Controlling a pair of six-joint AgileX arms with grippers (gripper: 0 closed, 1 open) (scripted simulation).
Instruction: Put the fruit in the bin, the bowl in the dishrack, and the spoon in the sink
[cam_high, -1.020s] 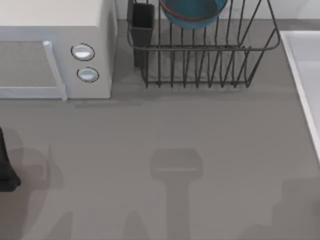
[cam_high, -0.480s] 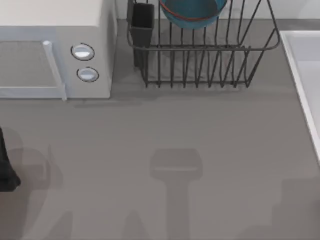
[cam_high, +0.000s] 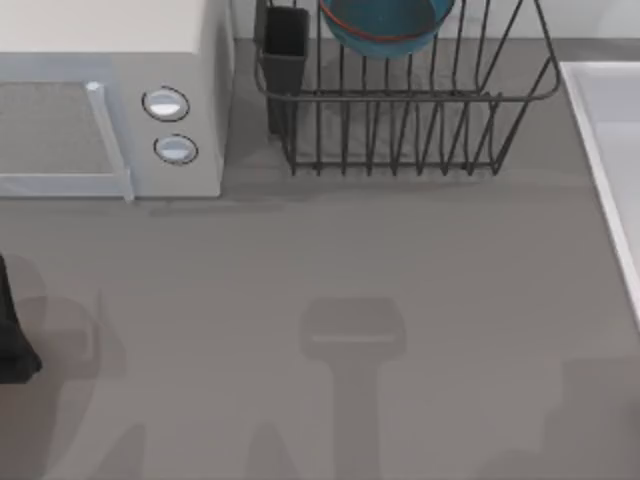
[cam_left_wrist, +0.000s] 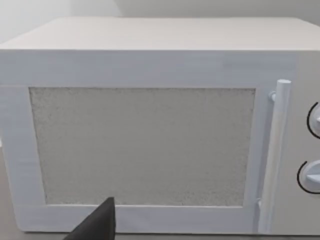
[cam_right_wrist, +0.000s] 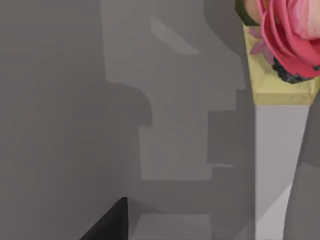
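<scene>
Top view gives you the left arm (cam_high: 12, 335) parked at the table's left edge, unmoved from a second ago, its grip impossible to judge. Right of the microwave (cam_high: 110, 95), the bowl (cam_high: 385, 25) still sits inside the dishrack (cam_high: 400, 100); the sink (cam_high: 610, 150) lies rightmost.

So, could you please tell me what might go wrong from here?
The bowl already sits in the dishrack, leaning among thin bars; a nudge there might tip it. The left arm is parked at the table's left edge, facing the microwave, so a forward swing could strike its door handle.
</scene>
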